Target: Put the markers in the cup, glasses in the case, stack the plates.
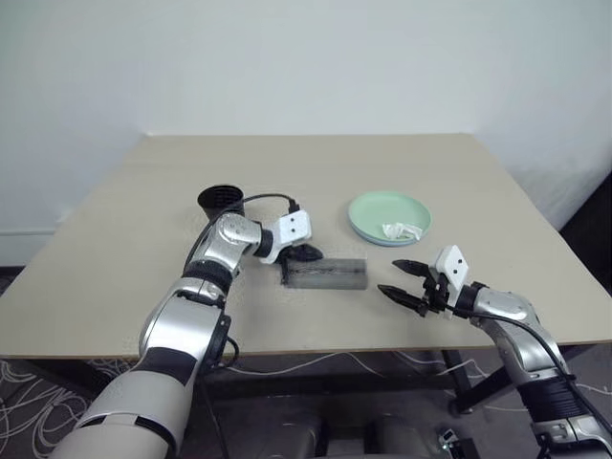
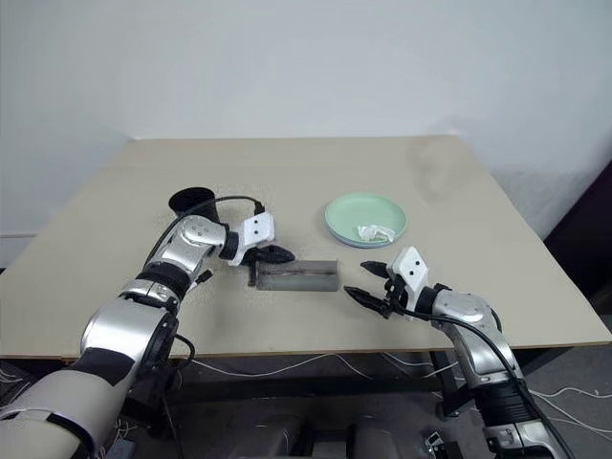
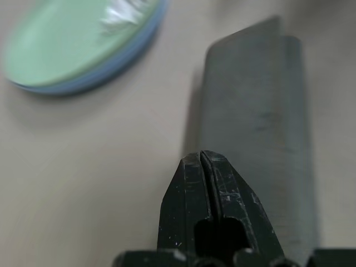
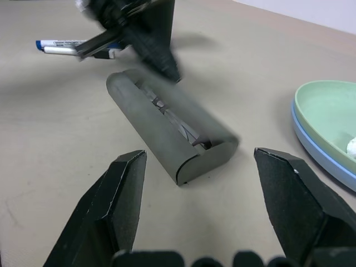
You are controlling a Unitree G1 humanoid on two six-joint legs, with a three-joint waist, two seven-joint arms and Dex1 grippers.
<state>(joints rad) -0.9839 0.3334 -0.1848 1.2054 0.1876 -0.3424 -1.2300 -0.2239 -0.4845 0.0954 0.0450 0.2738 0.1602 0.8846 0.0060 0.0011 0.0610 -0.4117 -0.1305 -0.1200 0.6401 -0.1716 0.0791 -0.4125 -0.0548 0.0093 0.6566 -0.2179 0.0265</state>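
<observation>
Left eye view: my left gripper is sitting pinched closed right over the flat grey rectangular case, while my right gripper is hanging open just beside it.

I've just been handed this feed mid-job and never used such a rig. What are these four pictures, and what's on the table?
Two pictures come from the humanoid robot's head, looking down over both arms; the other two from a camera on each wrist. On the table stand a black cup, a grey case slightly ajar with something inside, and a mint green plate stacked on a blue one, with a crumpled tissue on top. Markers, one blue-capped, lie to the left of the case. The left gripper is shut, empty, at the case's end. The right gripper hangs open, empty, near the case's other end.
</observation>
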